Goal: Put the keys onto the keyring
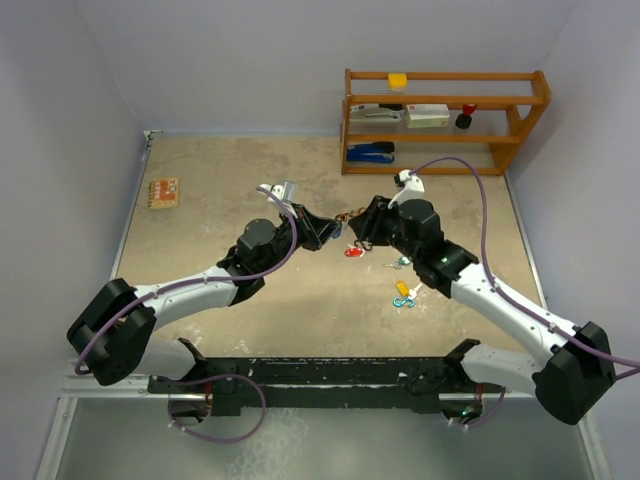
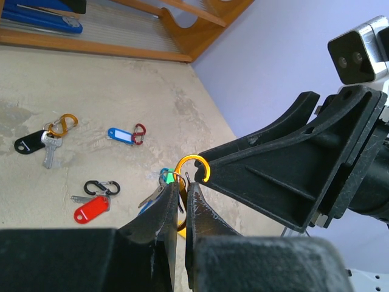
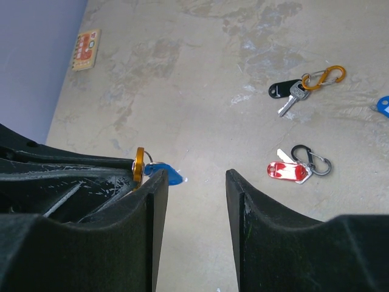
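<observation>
My left gripper (image 2: 182, 185) is shut on an orange keyring clip (image 2: 182, 163), held above the table. A thin wire ring and a blue-headed key (image 3: 167, 174) hang from the clip (image 3: 139, 167). My right gripper (image 3: 196, 179) is open with nothing between its fingers. Its left finger sits right beside the clip, and its finger (image 2: 273, 176) meets the clip's hook. On the table lie a red-headed key (image 3: 285, 171) on a black clip, a black-headed key (image 3: 282, 89) on an orange clip, and a blue-headed key (image 2: 121, 134) on a red clip. Both grippers (image 1: 348, 225) meet mid-table.
A wooden shelf (image 1: 440, 120) stands at the back right, with a blue stapler (image 1: 370, 152) on its bottom level. A small card (image 1: 163, 192) lies at the far left. More keys, with yellow and green heads (image 1: 403, 293), lie near my right arm.
</observation>
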Robot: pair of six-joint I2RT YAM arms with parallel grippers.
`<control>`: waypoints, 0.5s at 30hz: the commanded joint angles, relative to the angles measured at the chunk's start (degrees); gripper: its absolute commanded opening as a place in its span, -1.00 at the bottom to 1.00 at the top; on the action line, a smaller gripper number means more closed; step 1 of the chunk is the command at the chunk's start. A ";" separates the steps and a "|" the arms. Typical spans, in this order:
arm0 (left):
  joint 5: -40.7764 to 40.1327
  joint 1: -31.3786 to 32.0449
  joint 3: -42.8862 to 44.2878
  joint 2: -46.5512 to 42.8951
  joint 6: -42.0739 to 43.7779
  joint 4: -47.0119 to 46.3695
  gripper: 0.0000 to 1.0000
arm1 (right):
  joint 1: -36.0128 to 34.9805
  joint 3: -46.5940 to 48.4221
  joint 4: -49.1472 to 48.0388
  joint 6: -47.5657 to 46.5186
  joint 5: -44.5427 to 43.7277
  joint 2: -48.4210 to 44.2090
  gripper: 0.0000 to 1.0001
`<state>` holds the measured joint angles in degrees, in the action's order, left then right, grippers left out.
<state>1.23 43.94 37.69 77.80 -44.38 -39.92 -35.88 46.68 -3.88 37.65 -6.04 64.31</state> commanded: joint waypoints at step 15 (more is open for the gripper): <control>0.36 0.12 -0.25 1.27 -0.44 -4.92 -1.00 | 0.03 1.44 -5.14 1.29 -0.30 -2.52 -0.12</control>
<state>1.23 43.97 37.58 78.48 -44.42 -41.15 -35.88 46.68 -6.17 38.89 -6.46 62.19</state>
